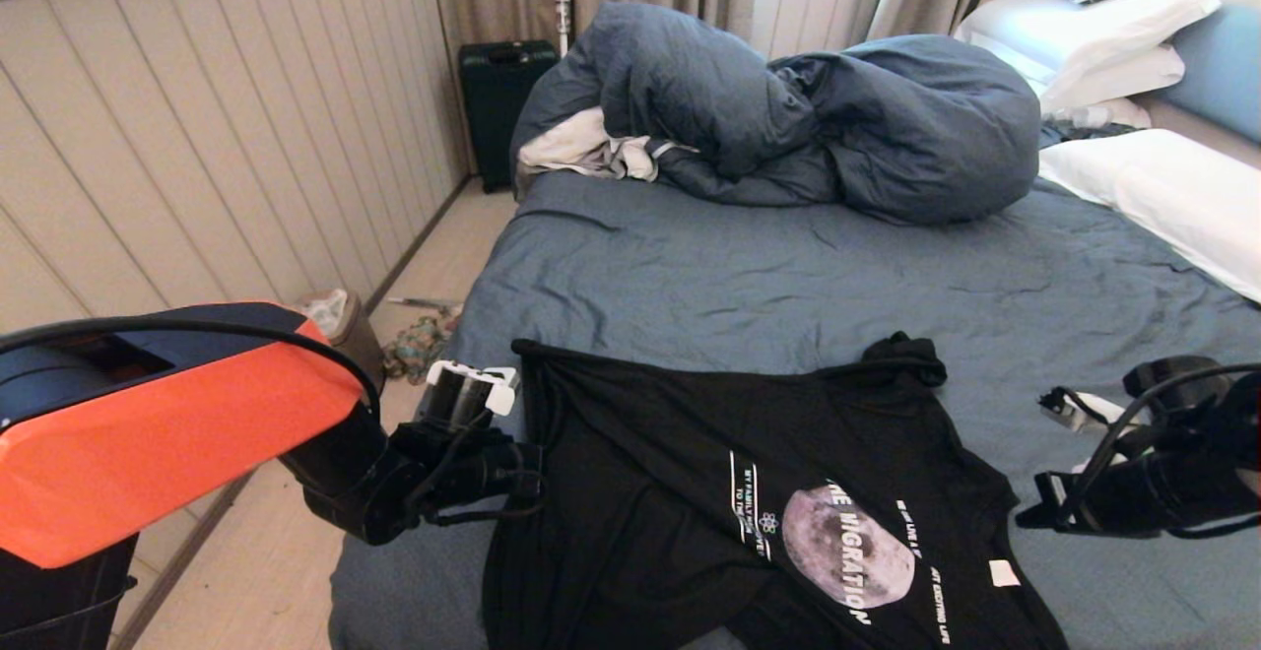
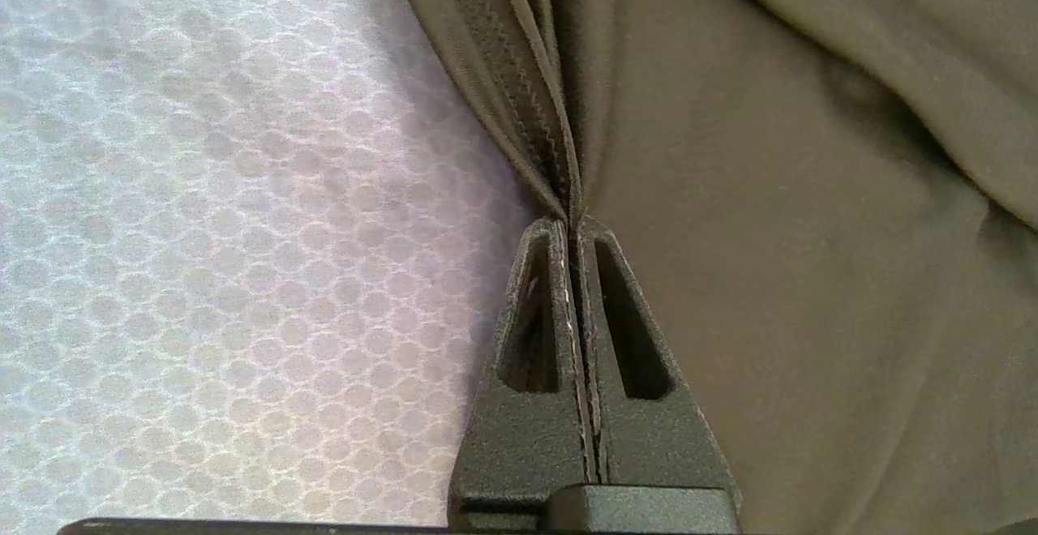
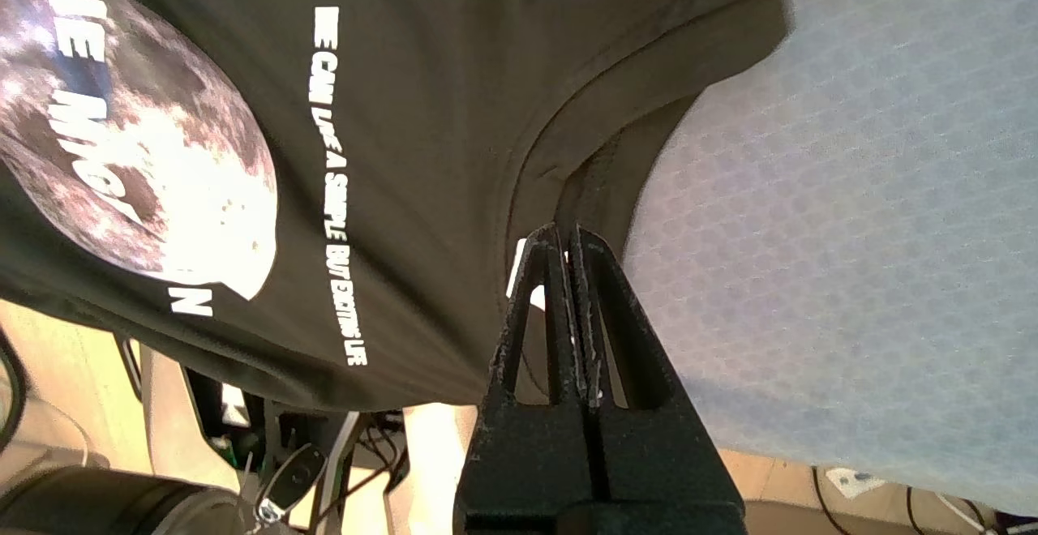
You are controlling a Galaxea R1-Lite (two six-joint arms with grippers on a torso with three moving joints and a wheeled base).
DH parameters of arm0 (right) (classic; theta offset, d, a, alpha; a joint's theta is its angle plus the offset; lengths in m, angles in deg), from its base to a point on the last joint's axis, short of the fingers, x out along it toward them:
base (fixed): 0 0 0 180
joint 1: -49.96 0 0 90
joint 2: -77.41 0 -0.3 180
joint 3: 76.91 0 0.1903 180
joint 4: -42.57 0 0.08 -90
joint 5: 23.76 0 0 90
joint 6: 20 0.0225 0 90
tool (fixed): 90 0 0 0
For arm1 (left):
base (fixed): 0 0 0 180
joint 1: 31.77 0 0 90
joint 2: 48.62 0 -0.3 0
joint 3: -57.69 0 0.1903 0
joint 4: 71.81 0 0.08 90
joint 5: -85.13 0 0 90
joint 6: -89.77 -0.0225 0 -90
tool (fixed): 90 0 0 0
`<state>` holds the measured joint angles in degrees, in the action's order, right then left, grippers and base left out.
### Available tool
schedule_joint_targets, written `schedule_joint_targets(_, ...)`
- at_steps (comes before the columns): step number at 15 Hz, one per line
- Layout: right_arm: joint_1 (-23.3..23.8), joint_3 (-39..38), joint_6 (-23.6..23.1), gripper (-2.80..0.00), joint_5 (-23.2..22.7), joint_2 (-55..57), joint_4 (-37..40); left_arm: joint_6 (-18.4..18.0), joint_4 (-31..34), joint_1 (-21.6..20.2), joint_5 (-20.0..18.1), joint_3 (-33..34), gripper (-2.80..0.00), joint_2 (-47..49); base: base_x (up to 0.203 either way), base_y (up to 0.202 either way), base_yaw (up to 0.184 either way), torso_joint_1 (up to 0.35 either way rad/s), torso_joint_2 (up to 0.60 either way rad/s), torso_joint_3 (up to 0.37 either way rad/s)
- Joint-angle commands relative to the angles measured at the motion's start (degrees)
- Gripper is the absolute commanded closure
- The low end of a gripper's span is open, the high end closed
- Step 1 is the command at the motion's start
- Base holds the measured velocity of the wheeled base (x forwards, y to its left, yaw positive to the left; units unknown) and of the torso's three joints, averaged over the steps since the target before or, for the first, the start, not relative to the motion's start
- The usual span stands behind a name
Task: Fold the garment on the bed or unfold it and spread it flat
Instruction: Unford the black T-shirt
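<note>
Black T-shirt (image 1: 749, 492) lying print-up at the bed's (image 1: 788, 276) near edge, stretching lengthwise between the left tool (image 2: 574, 231), pinching its hem, and the right tool (image 3: 565, 239), shut and empty near its neckline.

Orange-and-black robot arms
Left arm (image 1: 148, 423) orange shell, black cables; claws (image 2: 577, 231) black, textured, slotted fingers.

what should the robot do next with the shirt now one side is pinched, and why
Probably open the right end effector and grasp the neckline with it. The left end effector is shut on the T-shirt at its hem, the right end effector is shut and empty near its neckline, and the cloth between them lies wrinkled on the bed.
</note>
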<state>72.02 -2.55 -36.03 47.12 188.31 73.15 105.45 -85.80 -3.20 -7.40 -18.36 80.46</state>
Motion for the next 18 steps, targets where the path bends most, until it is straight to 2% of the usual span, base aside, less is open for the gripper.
schedule_joint_targets(1,-0.4,-0.2,-0.1,0.0,0.3,1.2,-0.2,0.4,-0.3,-0.1,0.0,0.0,0.0,-0.3,0.0,0.0,0.0,0.0,0.0,0.0)
schedule_joint_targets(3,-0.6,-0.3,-0.2,0.0,1.8,2.6,-1.4,1.2,-0.3,-0.2,0.1,0.0,0.0,-0.3,0.0,0.0,0.0,0.0,0.0,0.0)
schedule_joint_targets(4,-0.6,-0.9,-0.5,-2.8,2.1,2.9,-2.4,1.2,-0.3,-0.2,0.1,0.0,0.0,-0.3,0.0,0.0,0.0,0.0,0.0,0.0)
schedule_joint_targets(8,-0.9,-3.0,-3.5,-2.8,3.5,2.9,-2.5,1.2,-0.3,-0.2,0.1,0.4,0.0,-0.2,0.0,0.0,0.0,0.0,0.0,0.0)
schedule_joint_targets(10,-2.5,-3.9,-3.8,-2.8,5.9,4.0,-2.7,1.2,-0.3,-0.2,0.1,0.3,0.0,-0.3,0.0,0.0,0.0,0.0,0.0,0.0)
schedule_joint_targets(13,-3.6,-3.9,-3.6,-2.8,6.1,5.3,-2.8,1.3,-0.3,-0.2,0.1,0.5,0.0,-0.7,0.0,0.0,0.0,0.0,0.0,0.0)
schedule_joint_targets(18,-4.4,-5.3,-3.6,-2.8,8.5,9.9,-11.1,1.7,-0.3,-0.2,0.1,0.6,0.0,-1.1,0.0,0.0,0.0,0.0,0.0,0.0)
